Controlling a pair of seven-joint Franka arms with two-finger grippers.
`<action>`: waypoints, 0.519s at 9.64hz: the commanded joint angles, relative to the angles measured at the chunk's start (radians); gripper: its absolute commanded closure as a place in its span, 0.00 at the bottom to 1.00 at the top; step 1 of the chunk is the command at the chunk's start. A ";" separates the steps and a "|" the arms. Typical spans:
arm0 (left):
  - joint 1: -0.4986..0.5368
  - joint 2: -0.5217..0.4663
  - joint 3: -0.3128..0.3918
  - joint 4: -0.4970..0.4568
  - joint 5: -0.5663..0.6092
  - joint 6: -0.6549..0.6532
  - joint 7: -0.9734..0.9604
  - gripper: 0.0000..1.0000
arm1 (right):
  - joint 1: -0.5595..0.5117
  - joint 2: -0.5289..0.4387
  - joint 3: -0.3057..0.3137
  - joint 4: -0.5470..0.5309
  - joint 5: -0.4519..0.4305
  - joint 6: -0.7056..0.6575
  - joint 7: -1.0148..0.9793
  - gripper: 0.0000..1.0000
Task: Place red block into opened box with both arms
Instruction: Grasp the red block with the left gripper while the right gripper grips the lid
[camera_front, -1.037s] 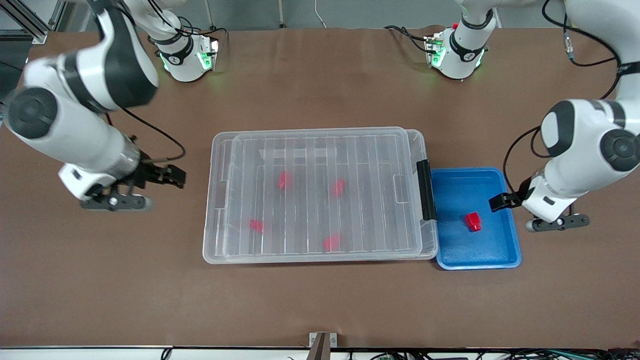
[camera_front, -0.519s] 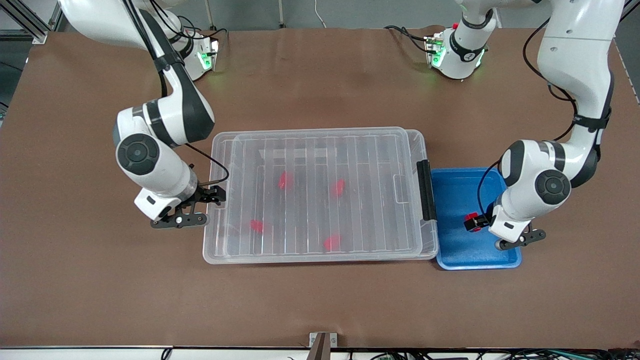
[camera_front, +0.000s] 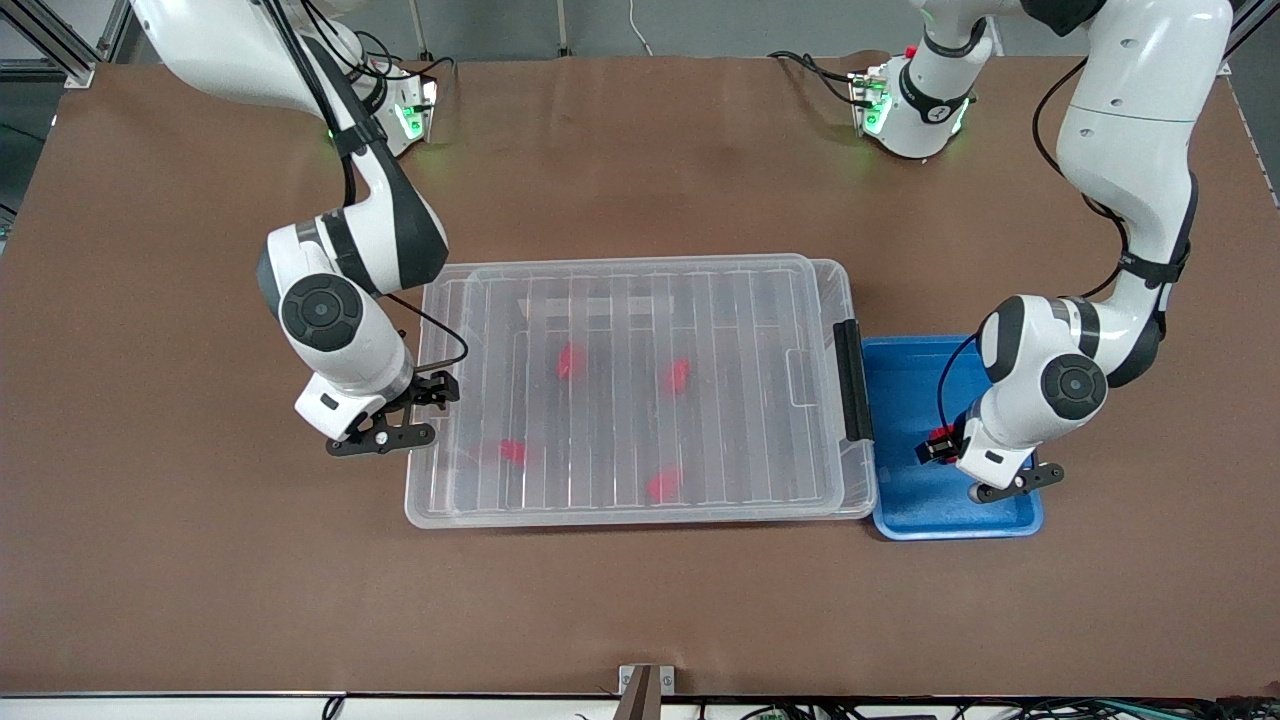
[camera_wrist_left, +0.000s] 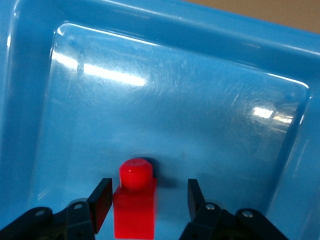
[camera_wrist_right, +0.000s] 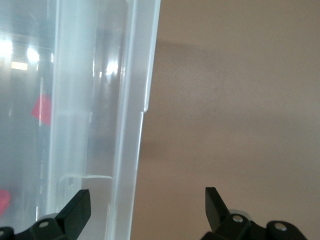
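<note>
The red block (camera_wrist_left: 135, 205) lies on the floor of the blue tray (camera_front: 900, 365), stud pointing away from the wrist. My left gripper (camera_wrist_left: 148, 189) is down in the tray (camera_wrist_left: 165, 100) with its jaws on either side of the block. One finger (camera_wrist_left: 102, 197) is almost against the block, and a gap shows at the other. In the front view only a sliver of the block (camera_front: 937, 432) shows at this gripper (camera_front: 933, 450). The clear box (camera_front: 430, 500) has its ribbed lid lying on it. My right gripper (camera_front: 437, 390) stands open astride the box rim (camera_wrist_right: 131, 150) at the right arm's end.
Several red pieces (camera_front: 570, 360) show through the lid. A black clip handle (camera_front: 852, 380) sits on the box's end next to the tray. Brown table (camera_front: 640, 600) lies all around.
Both arms swung in. My left gripper came down over the red block and its jaws narrowed around it. My right gripper moved from the bare table to the box's rim.
</note>
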 joint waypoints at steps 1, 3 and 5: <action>-0.003 0.016 0.001 -0.034 0.023 0.014 -0.026 0.57 | -0.003 0.013 -0.007 -0.016 -0.079 0.008 0.011 0.00; 0.003 -0.016 -0.001 -0.046 0.023 -0.008 -0.026 0.97 | -0.014 0.012 -0.008 -0.016 -0.090 0.002 0.003 0.00; -0.002 -0.127 -0.039 -0.031 0.021 -0.146 -0.026 1.00 | -0.045 0.012 -0.010 -0.016 -0.142 -0.035 -0.018 0.00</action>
